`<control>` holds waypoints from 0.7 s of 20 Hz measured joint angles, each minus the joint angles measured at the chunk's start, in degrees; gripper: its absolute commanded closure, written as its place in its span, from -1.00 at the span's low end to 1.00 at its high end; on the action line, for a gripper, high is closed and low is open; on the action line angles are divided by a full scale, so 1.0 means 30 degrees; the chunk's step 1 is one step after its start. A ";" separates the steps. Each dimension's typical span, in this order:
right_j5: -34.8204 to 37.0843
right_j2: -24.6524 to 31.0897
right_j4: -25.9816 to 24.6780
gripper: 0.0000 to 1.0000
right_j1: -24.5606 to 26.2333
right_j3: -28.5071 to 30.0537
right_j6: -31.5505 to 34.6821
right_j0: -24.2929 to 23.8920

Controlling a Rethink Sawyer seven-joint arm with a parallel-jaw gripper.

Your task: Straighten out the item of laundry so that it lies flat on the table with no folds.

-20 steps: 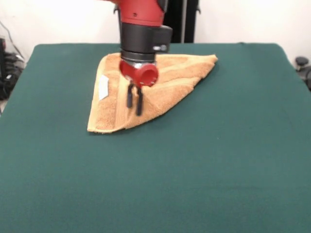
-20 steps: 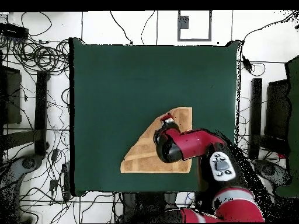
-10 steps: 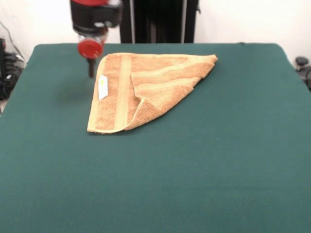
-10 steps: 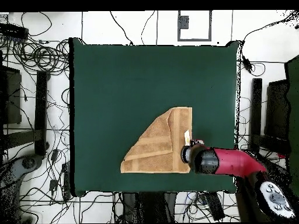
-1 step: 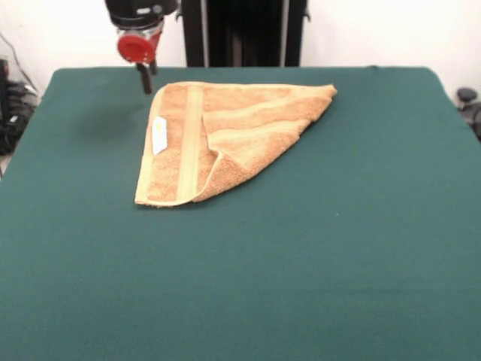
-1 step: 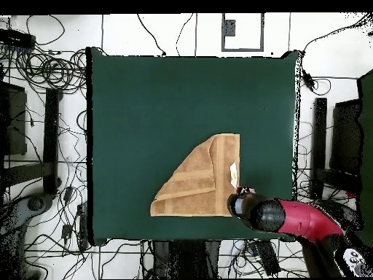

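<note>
Nearest us we see bare green table (image 5: 301, 286), filling the whole lower half of the front view. Beyond it, left of centre, we find the towel (image 5: 225, 135) folded over itself into a rough triangle, one corner doubled across the middle, its white label (image 5: 159, 135) on the left edge. In the overhead view it sits in the lower middle of the cloth (image 6: 198, 179). Farthest back, at the upper left, we see the gripper (image 5: 145, 77) raised above the table just off the towel's far left corner, carrying nothing; its fingers stand wide open.
</note>
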 measured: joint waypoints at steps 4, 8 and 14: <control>-0.0368 0.0451 -0.0002 -1.00 -0.0054 0.0447 0.0000 0.0181; -0.1024 0.0608 -0.0006 -1.00 -0.0066 0.0671 0.0000 0.0600; -0.3472 0.0600 -0.0073 -1.00 -0.0095 0.0704 0.0000 0.1690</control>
